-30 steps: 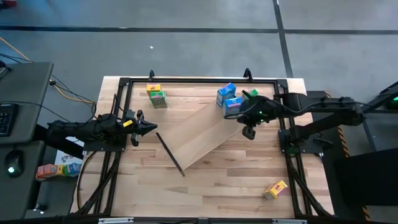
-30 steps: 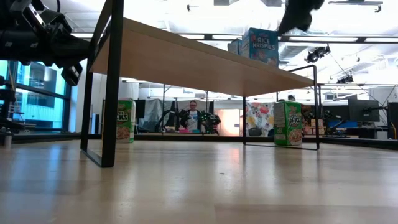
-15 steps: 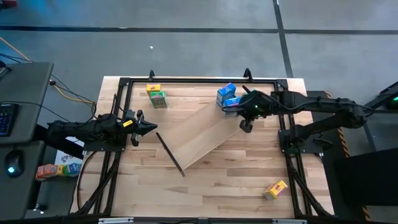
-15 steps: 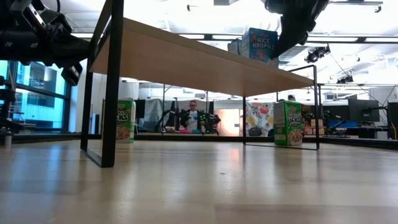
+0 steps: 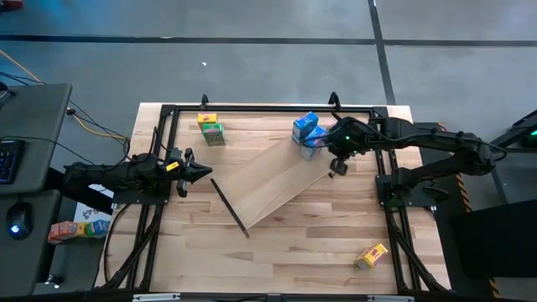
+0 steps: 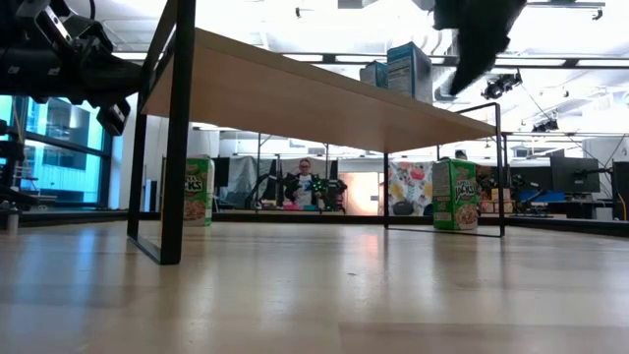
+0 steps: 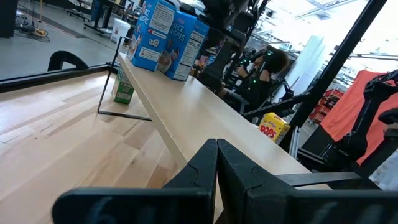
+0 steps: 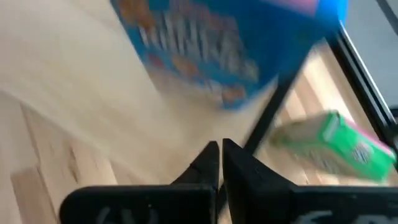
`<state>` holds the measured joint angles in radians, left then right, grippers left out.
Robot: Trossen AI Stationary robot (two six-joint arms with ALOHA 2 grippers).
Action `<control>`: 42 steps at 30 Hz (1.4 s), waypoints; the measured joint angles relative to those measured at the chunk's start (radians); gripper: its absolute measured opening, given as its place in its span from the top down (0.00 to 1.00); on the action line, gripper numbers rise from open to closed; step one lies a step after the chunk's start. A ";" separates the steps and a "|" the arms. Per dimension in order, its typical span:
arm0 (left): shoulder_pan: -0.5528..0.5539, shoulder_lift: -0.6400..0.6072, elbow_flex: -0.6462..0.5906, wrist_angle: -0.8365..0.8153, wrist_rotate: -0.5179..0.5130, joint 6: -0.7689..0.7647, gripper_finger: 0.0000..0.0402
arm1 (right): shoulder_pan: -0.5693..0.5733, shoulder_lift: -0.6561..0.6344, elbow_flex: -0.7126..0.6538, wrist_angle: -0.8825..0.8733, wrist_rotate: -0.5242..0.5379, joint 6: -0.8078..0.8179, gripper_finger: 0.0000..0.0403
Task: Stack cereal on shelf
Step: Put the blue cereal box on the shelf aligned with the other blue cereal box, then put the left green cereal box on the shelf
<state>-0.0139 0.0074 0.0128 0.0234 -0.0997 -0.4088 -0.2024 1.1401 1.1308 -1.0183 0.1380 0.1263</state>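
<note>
Counter (image 5: pixel 285 252): pale wood planks, visible grain, smooth satin sheen in low view. Shelf (image 5: pixel 273 184): light plywood, smooth, matt, thin black metal bracket (image 5: pixel 228 206) at end. 2 blue cereal boxes (image 5: pixel 307 130): printed cardboard, slightly glossy. Green box (image 8: pixel 336 148): printed cardboard. Left claw (image 7: pixel 216 163): matt black plastic. Frame (image 5: pixel 268 108) around counter: black metal bars.

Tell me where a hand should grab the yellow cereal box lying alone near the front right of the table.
The yellow box lies flat and skewed on the table, with nothing beside it. Come straight down and pinch across its two long edges at the middle, fingers turned to match its slant.
</note>
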 joint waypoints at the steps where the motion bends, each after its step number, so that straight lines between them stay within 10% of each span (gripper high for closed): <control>1: 0.000 0.000 0.000 0.000 0.000 0.000 0.99 | 0.000 -0.011 0.002 -0.031 0.000 0.006 1.00; 10: 0.000 0.000 0.000 0.000 0.000 0.000 0.99 | 0.029 -0.236 -0.111 0.029 -0.095 0.213 1.00; 23: 0.000 0.000 0.000 0.181 -0.059 -0.246 0.99 | 0.138 -0.385 -0.457 1.005 -0.090 0.398 1.00; 29: 0.003 0.015 0.019 0.266 -0.223 -0.315 0.98 | 0.138 -0.341 -0.462 1.067 -0.021 0.404 1.00; 42: 0.192 0.466 0.559 -0.320 -0.211 -0.137 0.51 | 0.137 -0.305 -0.459 1.157 -0.003 0.391 1.00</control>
<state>0.1780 0.4739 0.5717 -0.2971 -0.3108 -0.5454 -0.0654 0.8347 0.6716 0.1388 0.1347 0.5176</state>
